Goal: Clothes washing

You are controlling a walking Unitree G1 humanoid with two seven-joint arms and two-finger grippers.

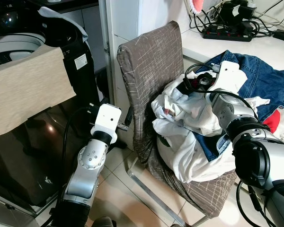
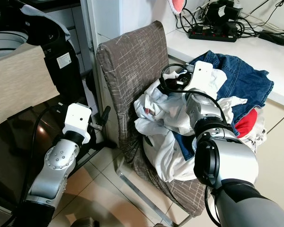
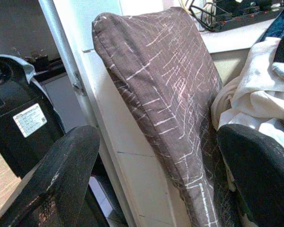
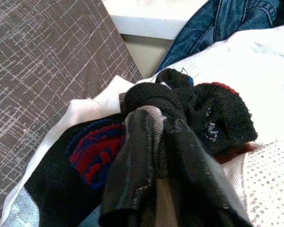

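A pile of clothes lies on a brown patterned chair (image 1: 146, 56): white shirts (image 1: 180, 127), blue jeans (image 1: 260, 75) and a red piece (image 1: 273, 120). At the top of the pile my right gripper (image 4: 154, 120) is shut on a black knitted garment (image 4: 217, 113), with a red and blue knit (image 4: 97, 151) beside it. In the eye views this gripper (image 1: 202, 81) sits over the pile, right of the chair back. My left gripper (image 1: 127, 118) hangs open at the chair's left side, its fingers (image 3: 61, 175) apart before the chair back. A black top-loading washing machine (image 1: 14, 47) stands to the left.
A beige cloth (image 1: 28, 90) drapes over the washer's front edge. A white counter (image 1: 255, 45) behind the chair carries a power strip (image 1: 227, 34) and cables. A white door frame (image 1: 106, 52) stands between the washer and the chair. Tiled floor (image 1: 118, 189) lies below.
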